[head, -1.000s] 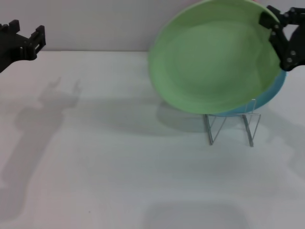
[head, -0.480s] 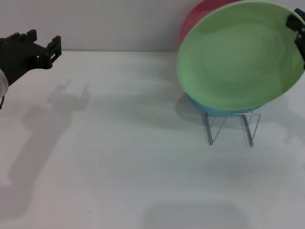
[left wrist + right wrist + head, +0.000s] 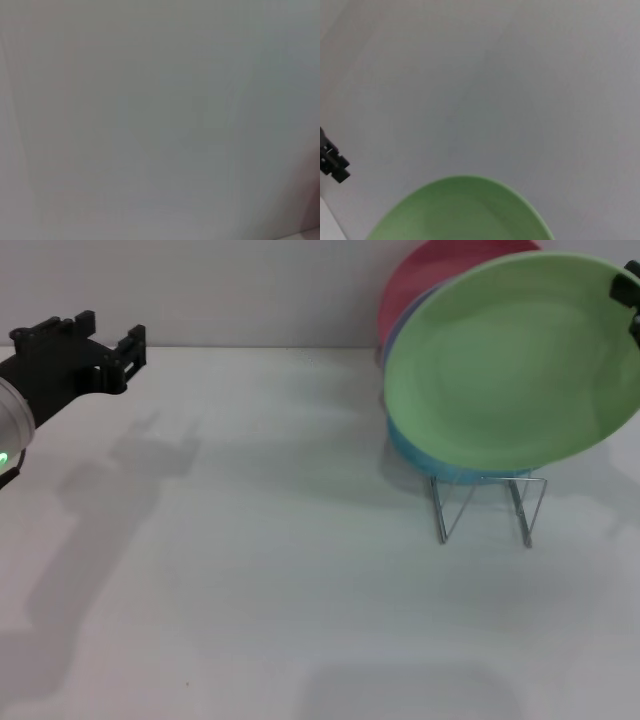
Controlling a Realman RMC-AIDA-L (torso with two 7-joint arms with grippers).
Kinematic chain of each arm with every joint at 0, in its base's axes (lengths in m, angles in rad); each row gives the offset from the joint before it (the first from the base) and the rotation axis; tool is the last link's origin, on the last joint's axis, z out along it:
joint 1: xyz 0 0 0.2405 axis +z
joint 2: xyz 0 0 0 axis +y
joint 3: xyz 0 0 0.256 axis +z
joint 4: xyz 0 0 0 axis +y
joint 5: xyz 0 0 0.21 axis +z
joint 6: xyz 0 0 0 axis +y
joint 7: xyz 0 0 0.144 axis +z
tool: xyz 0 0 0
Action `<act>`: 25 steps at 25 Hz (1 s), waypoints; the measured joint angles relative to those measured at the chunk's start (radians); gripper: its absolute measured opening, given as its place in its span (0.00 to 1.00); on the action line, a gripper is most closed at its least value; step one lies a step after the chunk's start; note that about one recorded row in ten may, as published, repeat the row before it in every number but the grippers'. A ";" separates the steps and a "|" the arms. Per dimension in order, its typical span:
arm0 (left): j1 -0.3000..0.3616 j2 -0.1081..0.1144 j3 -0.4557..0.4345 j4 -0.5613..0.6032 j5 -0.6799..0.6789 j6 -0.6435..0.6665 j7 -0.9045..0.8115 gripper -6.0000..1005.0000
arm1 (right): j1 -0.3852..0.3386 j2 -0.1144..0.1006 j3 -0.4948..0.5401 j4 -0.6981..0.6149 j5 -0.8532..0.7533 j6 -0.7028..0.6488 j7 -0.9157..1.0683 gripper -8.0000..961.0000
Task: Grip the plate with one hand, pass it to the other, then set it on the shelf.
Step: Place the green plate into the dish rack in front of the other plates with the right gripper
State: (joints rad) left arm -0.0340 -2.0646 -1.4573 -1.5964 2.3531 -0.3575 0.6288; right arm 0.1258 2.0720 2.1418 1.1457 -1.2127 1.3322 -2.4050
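A green plate (image 3: 510,365) is held tilted in the air above a wire rack (image 3: 487,505), at the far right of a white worktop (image 3: 280,590). It is carried at its right edge by the right gripper (image 3: 630,300), which is mostly out of frame; its jaws appear pinched on the plate's rim. A blue plate (image 3: 440,462) and a red plate (image 3: 430,280) are seen behind the green one, over the rack. The left gripper (image 3: 95,335) is held well apart at the far left, above the worktop, jaws spread and empty. The handover is judged complete. Still to be done: the plate must be lowered into the rack and released.
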 joint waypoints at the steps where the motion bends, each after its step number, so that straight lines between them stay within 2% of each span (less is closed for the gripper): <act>1: 0.000 0.000 0.003 0.000 0.000 0.000 0.000 0.54 | 0.004 0.000 0.008 -0.006 0.000 0.003 -0.001 0.05; 25: -0.028 -0.002 0.029 0.008 0.000 -0.003 0.000 0.54 | 0.067 -0.001 0.085 -0.151 -0.065 0.032 -0.080 0.05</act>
State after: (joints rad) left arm -0.0620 -2.0665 -1.4279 -1.5885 2.3531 -0.3606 0.6289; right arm 0.1932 2.0711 2.2271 0.9947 -1.2780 1.3637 -2.4855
